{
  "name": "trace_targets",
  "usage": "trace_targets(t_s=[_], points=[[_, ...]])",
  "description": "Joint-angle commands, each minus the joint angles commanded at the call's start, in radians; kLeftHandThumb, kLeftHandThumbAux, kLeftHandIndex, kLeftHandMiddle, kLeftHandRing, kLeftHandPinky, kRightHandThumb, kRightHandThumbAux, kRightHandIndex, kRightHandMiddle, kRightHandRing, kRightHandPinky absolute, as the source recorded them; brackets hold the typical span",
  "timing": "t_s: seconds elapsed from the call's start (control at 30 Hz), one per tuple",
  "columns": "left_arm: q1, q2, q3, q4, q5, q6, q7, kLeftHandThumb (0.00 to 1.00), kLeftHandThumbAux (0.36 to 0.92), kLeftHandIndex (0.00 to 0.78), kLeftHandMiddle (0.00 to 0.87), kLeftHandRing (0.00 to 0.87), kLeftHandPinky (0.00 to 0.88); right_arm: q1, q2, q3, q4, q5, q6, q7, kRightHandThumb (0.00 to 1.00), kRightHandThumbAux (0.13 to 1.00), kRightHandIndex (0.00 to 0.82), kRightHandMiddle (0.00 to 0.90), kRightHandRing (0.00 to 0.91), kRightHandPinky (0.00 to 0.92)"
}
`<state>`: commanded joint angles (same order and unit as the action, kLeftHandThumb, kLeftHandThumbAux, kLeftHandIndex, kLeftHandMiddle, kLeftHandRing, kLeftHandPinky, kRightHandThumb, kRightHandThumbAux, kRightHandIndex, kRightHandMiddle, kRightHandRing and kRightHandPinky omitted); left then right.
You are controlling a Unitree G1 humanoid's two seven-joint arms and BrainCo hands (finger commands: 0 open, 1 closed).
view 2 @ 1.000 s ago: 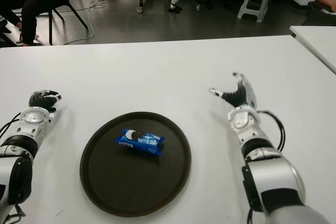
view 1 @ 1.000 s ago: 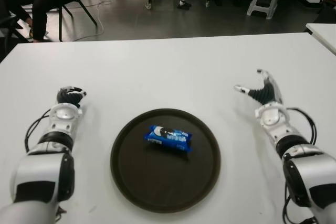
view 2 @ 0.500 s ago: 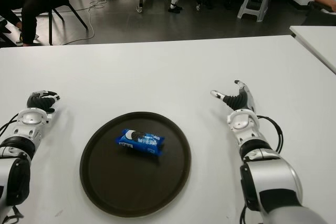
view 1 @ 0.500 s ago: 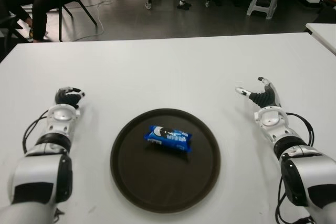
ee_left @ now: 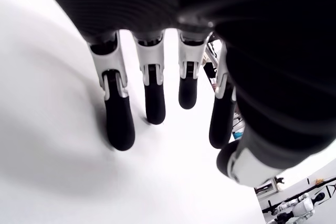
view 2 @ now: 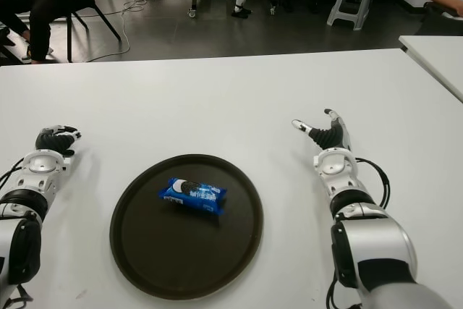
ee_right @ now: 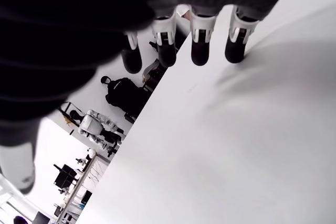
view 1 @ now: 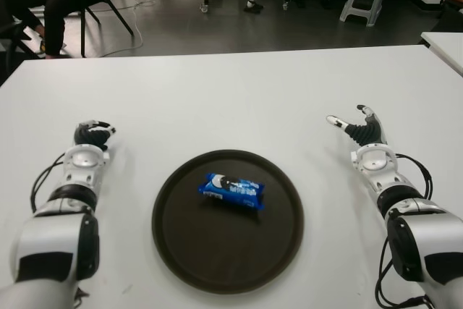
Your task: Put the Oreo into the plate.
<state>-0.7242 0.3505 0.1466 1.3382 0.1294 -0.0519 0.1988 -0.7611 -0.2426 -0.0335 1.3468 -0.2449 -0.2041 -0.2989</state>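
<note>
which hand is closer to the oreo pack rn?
Neither, they're about equally close. The left hand shows left of the plate; the right hand sits right of it. The Oreo pack lies on the plate.

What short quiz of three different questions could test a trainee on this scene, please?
1. True or false: the Oreo pack lies inside the plate.
2. What does the right hand hold? A) the pack B) nothing C) a cup
3. On which side of the plate does the left hand show?

Key: 1 true. 2 B, its fingers are spread over the table. 3 the robot's left, holding nothing.
</note>
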Motion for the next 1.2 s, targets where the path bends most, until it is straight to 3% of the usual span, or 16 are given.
trace_targets(t_s=[0.77, 1.2], points=[[-0.007, -0.003, -0.007, -0.003, 0.001, 0.009, 0.0, 0.675, 0.724, 0.398, 0.139, 0.168, 0.173, 0.004, -0.006, 0.027, 0.0, -0.025, -0.017, -0.022, 0.0, 0.623, 0.041, 0.023, 0.04, 0.028], [-0.005, 0.002, -0.013, -0.002, 0.002, 0.004, -0.005, 0.675, 0.723, 0.399, 0.138, 0.155, 0.146, -0.001, -0.005, 0.028, 0.001, -0.022, -0.005, -0.009, 0.0, 0.62, 0.045, 0.039, 0.097, 0.158]])
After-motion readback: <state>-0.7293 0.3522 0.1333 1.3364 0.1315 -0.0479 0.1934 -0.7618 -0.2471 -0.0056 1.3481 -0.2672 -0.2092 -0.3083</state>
